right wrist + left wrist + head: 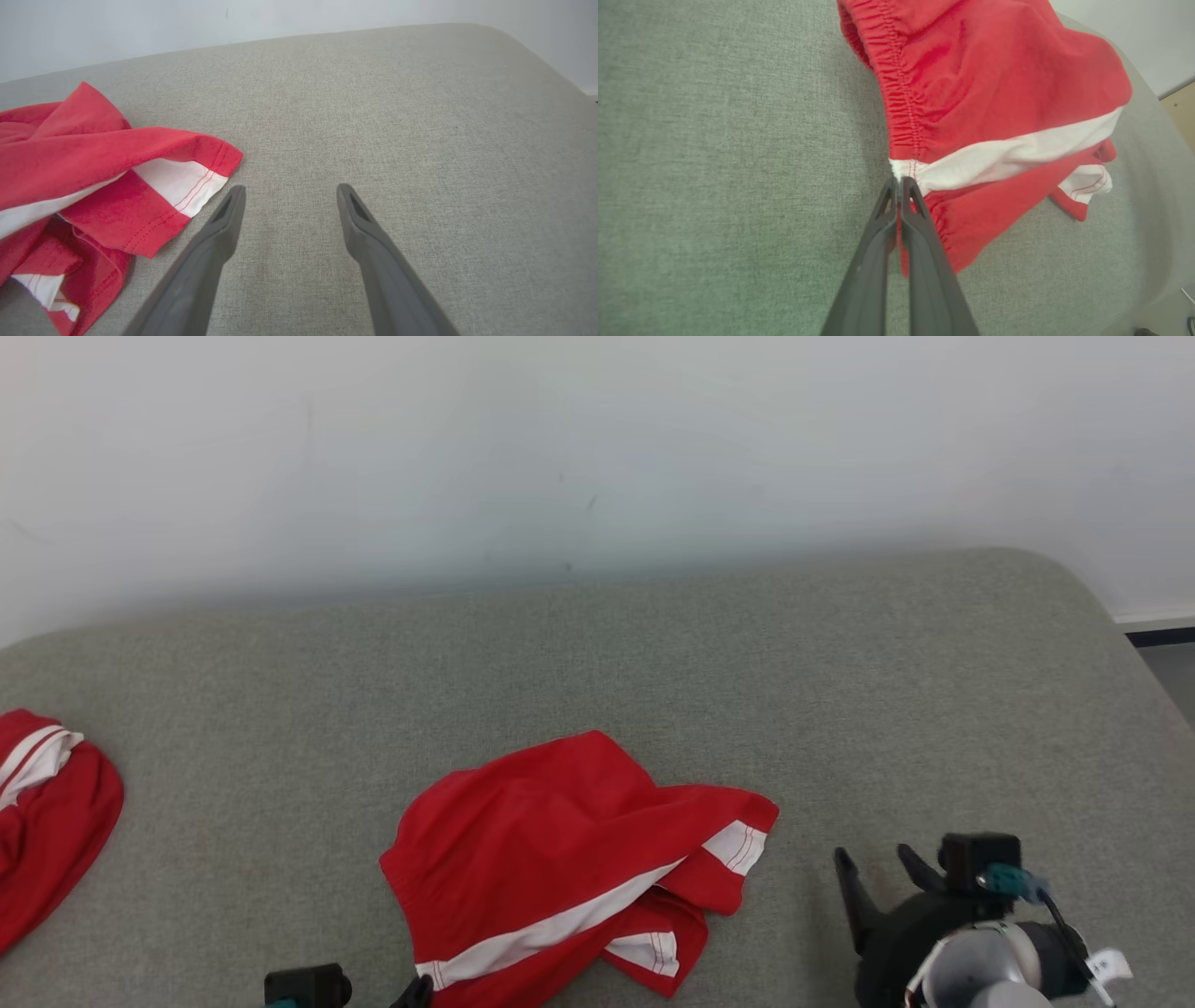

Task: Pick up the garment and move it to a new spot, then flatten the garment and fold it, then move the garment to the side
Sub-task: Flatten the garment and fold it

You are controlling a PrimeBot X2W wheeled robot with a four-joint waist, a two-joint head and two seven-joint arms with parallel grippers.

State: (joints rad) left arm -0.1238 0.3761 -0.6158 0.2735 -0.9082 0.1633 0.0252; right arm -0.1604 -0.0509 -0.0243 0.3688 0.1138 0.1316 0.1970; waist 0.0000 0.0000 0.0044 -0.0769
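**Left wrist view: grip check before lift**

Left tool point(900, 179): fingers fully closed on the garment point(980, 93), pinching the elastic waistband where the white side stripe point(1017, 154) meets it. Red fabric shows between the fingers below the tips.

Garment (red shorts): crumpled, lower centre of head view, on the grey counter point(840, 663).

Right tool point(289, 189): fingers spread wide, nothing held, just beside the leg hem at the garment's lower-right edge.

Recommended procedure:
1. Raise slowly. The grip is on the edge only, so watch for slip.
2. Lift until the hanging legs clear the counter, then traverse.
3. Set down on bare counter, e.g. upper centre. Avoid the 2nd red garment point(47, 840) at far left.
4. Keep the right tool ready to take the hem for flattening.
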